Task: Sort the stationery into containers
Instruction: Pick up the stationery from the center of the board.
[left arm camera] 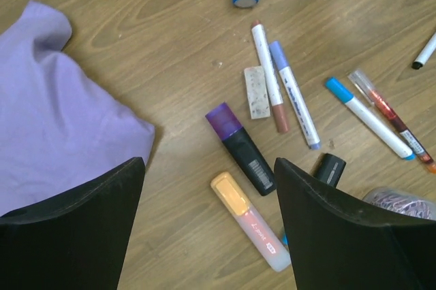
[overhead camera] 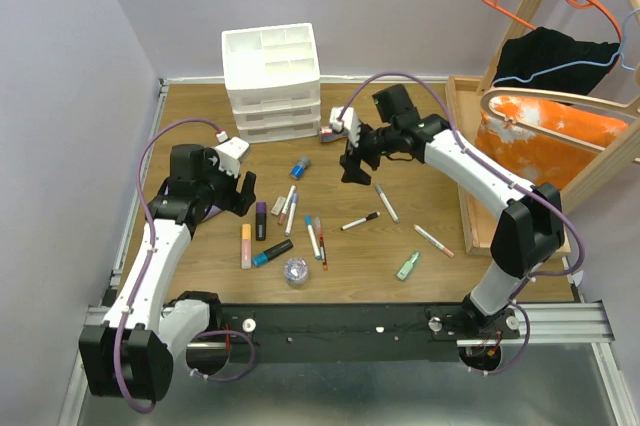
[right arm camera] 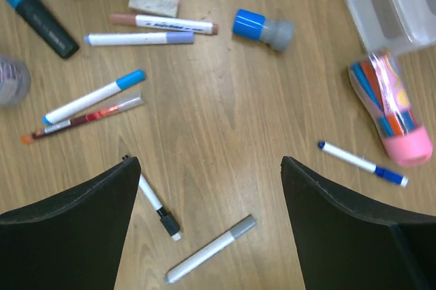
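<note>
Right now the left gripper [overhead camera: 238, 194] and the right gripper [overhead camera: 352, 171] are both spread wide and hold nothing, and the pens [overhead camera: 312, 236] lie bunched up at 6 o'clock from the white organiser [overhead camera: 270, 76], so a grab may pinch two or roll one away.

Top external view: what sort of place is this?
Probably a robot lab cell: left arm and right arm on a rail, plain lilac walls around the wooden table, pens scattered before a white drawer organiser.
</note>
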You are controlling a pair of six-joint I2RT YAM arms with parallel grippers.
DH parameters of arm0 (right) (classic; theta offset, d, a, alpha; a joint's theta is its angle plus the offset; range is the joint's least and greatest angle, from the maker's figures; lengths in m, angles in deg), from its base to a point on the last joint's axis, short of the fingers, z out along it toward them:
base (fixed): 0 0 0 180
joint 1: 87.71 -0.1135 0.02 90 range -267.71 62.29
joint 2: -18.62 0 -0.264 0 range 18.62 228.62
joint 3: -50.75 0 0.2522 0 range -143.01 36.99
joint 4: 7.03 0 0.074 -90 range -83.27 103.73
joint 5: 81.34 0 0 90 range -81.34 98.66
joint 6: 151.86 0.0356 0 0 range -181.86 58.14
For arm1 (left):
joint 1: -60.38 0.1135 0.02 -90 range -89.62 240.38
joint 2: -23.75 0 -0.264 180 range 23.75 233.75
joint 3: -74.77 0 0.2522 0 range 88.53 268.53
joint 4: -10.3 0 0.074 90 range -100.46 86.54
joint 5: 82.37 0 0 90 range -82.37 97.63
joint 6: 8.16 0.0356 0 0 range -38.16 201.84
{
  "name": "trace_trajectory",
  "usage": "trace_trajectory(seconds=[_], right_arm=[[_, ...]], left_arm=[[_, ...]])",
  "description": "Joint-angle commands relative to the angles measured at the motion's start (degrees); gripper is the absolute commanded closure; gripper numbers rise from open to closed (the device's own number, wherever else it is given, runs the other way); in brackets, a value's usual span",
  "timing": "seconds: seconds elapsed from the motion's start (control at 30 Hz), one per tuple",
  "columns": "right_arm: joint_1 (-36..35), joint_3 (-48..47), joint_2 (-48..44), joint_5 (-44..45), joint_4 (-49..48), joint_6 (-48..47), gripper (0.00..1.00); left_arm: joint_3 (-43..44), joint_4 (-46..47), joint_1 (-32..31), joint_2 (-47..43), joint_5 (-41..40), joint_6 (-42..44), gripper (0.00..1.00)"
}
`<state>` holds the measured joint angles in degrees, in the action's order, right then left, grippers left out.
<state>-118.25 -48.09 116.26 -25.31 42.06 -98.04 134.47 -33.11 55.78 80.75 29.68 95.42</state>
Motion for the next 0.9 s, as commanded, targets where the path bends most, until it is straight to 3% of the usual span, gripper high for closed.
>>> trace_trajectory(seconds=[0.0,0.23,0.53,0.87], right_arm=[[-8.82,3.69,-1.41,4.09,3.16,-15.75,0.09],[-18.83,4.65,2.72,3.57,4.84,-16.38,0.09],[-26.31,9.84,3.43,1.29,2.11,-16.11,0.07],[-30.36,8.44,7.03,-2.06,1.59,-16.55,0.06]], left_arm=[[-3.56,0.11,3.71,-7.76,-2.62,0.74,0.12],[-3.22,-0.58,12.94,-9.79,-1.74,-2.77,0.11],[-3.22,3.89,24.72,-9.88,-2.8,-5.67,0.11],[-2.95,3.37,30.44,-10.85,-1.74,-6.99,0.11]])
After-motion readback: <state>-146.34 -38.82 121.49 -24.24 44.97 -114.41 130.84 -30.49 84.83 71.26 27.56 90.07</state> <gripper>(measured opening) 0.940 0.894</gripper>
